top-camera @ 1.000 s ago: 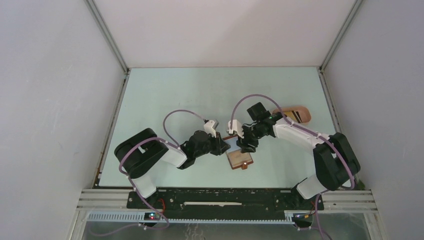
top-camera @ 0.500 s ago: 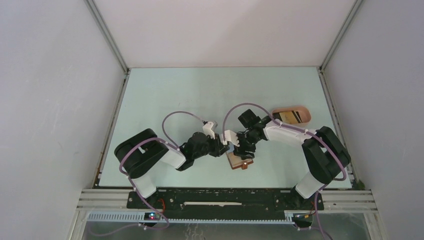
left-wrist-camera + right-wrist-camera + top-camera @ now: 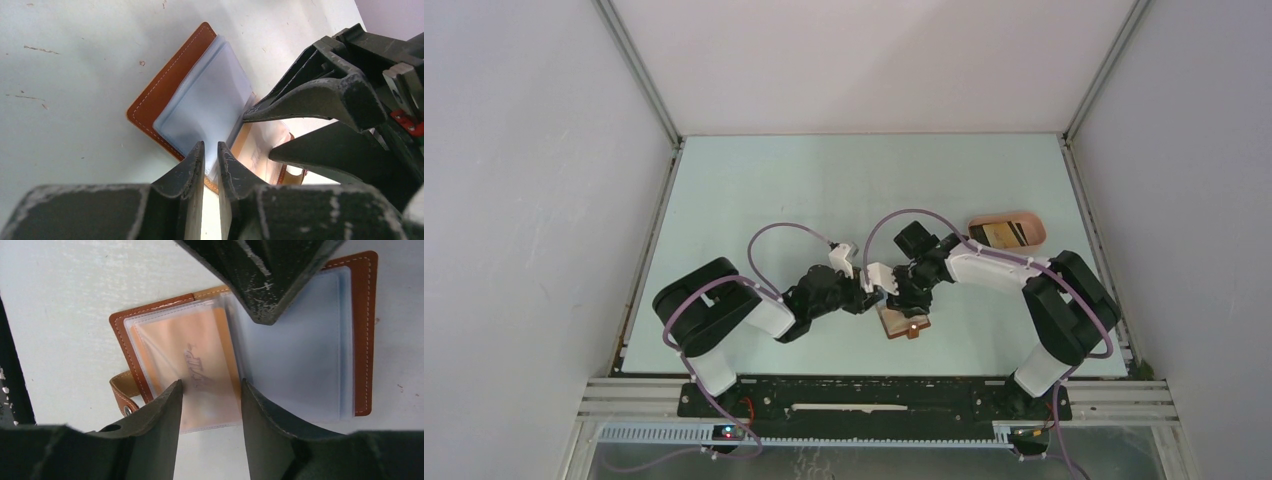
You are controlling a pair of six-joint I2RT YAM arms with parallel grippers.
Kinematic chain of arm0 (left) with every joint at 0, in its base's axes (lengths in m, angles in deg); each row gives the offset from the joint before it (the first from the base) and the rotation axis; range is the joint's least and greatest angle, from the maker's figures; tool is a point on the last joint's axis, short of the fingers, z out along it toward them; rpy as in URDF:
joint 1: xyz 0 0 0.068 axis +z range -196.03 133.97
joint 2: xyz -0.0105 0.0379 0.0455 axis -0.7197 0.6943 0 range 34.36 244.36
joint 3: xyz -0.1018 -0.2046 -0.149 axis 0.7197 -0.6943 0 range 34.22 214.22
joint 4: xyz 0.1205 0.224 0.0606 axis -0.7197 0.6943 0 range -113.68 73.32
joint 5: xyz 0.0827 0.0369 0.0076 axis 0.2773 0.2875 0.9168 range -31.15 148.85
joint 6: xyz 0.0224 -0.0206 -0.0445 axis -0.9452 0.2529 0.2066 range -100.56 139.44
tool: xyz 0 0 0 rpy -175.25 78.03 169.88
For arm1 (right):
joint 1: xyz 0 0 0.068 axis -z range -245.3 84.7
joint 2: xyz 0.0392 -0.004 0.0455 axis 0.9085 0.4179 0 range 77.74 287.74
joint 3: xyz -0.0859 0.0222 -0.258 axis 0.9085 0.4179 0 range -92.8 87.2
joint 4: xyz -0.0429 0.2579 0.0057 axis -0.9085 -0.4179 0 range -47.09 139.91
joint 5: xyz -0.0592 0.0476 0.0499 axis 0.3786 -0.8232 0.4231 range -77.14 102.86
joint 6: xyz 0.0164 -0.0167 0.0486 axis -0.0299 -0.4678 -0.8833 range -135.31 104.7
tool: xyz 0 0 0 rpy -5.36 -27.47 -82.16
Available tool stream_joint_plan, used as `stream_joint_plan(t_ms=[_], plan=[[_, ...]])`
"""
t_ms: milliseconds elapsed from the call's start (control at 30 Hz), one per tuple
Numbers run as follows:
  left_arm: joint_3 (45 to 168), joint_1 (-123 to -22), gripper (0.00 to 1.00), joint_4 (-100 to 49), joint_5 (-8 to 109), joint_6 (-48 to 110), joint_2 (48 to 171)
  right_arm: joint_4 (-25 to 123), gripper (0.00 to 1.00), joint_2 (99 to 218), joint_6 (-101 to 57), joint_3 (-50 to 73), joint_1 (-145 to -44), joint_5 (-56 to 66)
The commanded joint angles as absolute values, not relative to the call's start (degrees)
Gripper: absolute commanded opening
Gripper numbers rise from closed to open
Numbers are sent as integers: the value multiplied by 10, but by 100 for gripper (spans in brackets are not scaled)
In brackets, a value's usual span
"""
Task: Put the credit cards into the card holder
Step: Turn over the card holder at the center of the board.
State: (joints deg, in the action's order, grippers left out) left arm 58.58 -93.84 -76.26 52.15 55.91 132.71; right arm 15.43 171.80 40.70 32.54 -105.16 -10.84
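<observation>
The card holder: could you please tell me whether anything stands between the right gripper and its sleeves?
Nothing visible does. The right gripper hangs open directly over the card holder, above an orange card already sleeved. The left gripper rests on the clear sleeves of the other half, off to the side.

White-and-black left arm (image 3: 764,312), right arm (image 3: 994,268) bent inward, wrists close; left gripper (image 3: 210,149) rests on clear sleeve of brown leather card holder (image 3: 150,102); right gripper (image 3: 211,387) jaws parted

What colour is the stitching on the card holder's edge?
White stitching on the reddish-brown card holder; clearest in the right wrist view.
</observation>
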Motion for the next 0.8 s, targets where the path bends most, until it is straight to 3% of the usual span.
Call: stream_joint_plan(t_ms=[0,400,600,767], plan=[[574,-935,19,-794,513,547,1330,181,51,1731,387,320,-1051,-80],[574,-935,19,-796,509,547,1332,223,54,1713,338,320,-1038,-58],[574,-935,19,-794,510,545,1326,145,68,1694,363,296,-1013,-170],[582,-935,19,-781,510,542,1325,135,67,1689,354,291,-984,-204]])
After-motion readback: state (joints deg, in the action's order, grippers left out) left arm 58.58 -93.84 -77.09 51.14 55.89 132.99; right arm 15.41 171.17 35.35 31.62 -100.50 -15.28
